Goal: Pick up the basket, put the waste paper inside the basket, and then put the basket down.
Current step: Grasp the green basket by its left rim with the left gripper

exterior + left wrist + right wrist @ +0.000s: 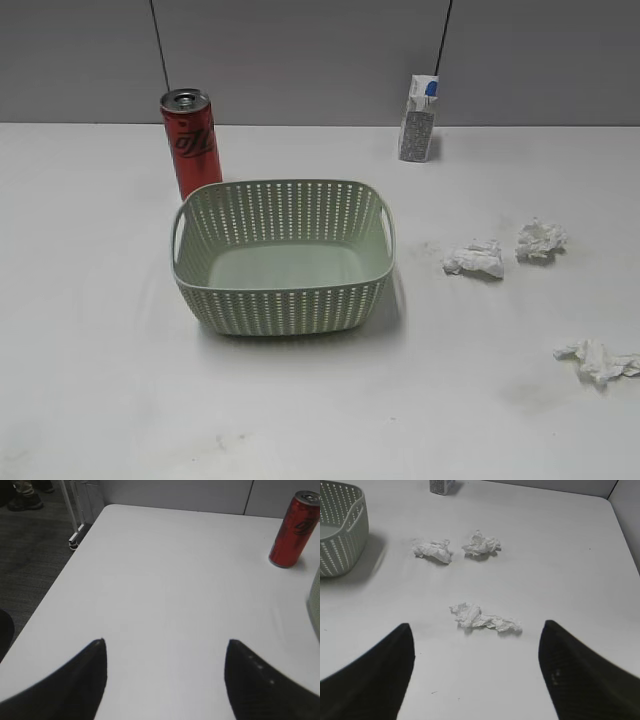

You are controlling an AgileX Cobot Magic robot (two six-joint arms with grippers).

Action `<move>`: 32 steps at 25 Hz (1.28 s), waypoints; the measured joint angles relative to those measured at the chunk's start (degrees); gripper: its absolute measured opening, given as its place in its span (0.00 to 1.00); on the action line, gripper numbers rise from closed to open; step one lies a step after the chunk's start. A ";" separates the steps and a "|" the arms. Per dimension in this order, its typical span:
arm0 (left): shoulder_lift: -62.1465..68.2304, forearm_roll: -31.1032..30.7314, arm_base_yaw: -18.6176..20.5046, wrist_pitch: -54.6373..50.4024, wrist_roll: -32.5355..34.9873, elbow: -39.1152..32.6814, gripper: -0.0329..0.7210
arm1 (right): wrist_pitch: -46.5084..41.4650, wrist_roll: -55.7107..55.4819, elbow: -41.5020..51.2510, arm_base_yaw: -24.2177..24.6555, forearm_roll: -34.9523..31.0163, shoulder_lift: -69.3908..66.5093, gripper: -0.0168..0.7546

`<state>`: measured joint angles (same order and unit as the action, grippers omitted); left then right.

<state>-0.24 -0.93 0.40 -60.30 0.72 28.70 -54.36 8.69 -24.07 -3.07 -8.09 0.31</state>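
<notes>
White table (100,380) carries everything. Sage-green slotted basket (283,256) sits upright near table centre, nothing visible inside, both cut-out handles free. Red drink can (190,140) stands upright just behind the basket's left rear corner; whether they touch cannot be told. White-and-blue carton (419,118) stands upright at the far edge, well right of the can. Waste paper lies loose on the table right of the basket, all outside it: first wad (476,258) nearest the basket, second wad (540,239) just beside it to the right, third wad (599,361) flatter and stretched out, nearer the front right. Left gripper (166,645): fingers spread wide, holding nothing, over bare table left of the can, basket rim just at the view's right edge. Right gripper (477,627): fingers spread wide, holding nothing, touching nothing, the stretched wad lying between the two fingertips in its wrist view
</notes>
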 joint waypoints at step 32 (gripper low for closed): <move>13.52 1.93 -5.52 2.84 0.00 6.80 0.78 | 0.01 -0.03 0.00 0.00 0.00 0.00 0.78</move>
<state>13.29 1.00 -5.12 -57.46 0.72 35.50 -54.34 8.66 -24.07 -3.07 -8.09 0.31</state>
